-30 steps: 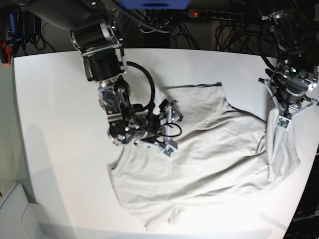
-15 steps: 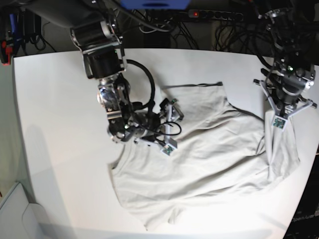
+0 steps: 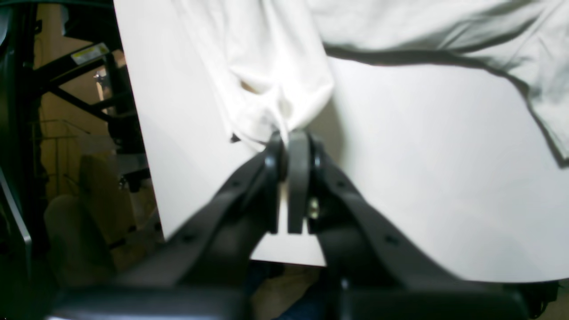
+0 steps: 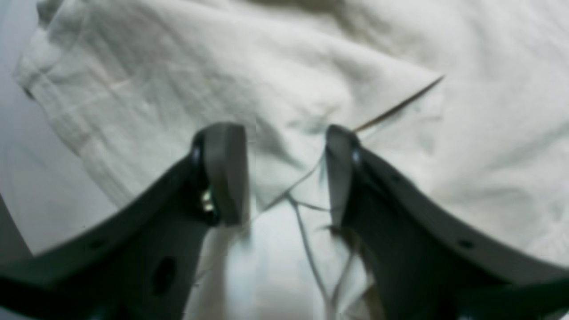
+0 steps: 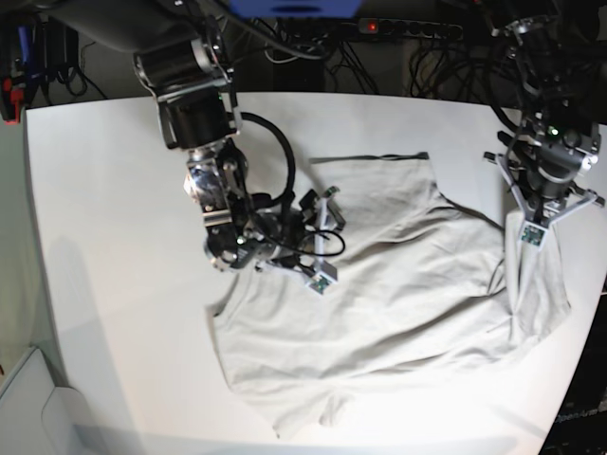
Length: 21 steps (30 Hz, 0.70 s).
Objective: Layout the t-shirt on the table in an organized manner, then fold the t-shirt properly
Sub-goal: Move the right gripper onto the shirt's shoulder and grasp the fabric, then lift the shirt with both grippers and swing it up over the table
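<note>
1. The table point(image 5: 114, 190) is mostly left bare; only its middle and one side are covered.
2. The t-shirt point(image 5: 398, 294) is spread out wrinkly across the table, with one edge pulled up into a peak near the table's edge.
3. That peak is pinched tight between the left arm's fingers point(image 3: 298, 155), which are pressed together on the cloth, well above the table.
4. The right arm's fingers point(image 4: 231, 173) are held partly spread over the shirt's other side, cloth bunched between them. Nothing is really gripped there yet.
</note>
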{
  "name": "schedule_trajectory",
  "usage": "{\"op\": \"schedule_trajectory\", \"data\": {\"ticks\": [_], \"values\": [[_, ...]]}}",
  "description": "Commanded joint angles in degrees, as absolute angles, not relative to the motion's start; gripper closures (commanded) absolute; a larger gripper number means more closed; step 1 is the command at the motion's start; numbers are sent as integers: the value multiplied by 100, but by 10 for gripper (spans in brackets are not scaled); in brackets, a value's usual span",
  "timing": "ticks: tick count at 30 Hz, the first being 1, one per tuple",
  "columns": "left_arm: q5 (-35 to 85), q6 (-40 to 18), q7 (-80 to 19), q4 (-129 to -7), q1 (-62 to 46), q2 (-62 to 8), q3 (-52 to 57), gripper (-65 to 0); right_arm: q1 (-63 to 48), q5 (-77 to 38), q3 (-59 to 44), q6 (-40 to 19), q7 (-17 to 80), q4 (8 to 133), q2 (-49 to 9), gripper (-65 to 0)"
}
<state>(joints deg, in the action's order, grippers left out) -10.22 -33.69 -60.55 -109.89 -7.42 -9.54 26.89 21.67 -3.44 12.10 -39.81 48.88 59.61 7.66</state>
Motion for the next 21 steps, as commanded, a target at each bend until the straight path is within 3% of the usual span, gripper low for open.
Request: {"op": "schedule_trajectory", "data": {"ticks": [1,5,6,10,21], "values": [[-1015,-3336,-5974,-11090,-673,-1024,2721,0,2193,-295,1235,-4000,5103,5991,813,-207],[-1015,-3336,-5974,-11081,-673,-1024,2721,0,2193,-295,1226,-4000,5103,5991,875,-16],[-1015,-3336,-5974,-11081,-664,-1024,2721,0,2193,-295,1226,-4000,5103,5991,875,0],[-1015,-3336,-5974,-11081,-655,-1024,2721,0,2141,-295,1235,-4000,5103,6290,875,0],[-1015,-3336,-6035,-11143,-488,-1015,2712,0,1859,-286,1235,-4000,5727,9007,848,0]]}}
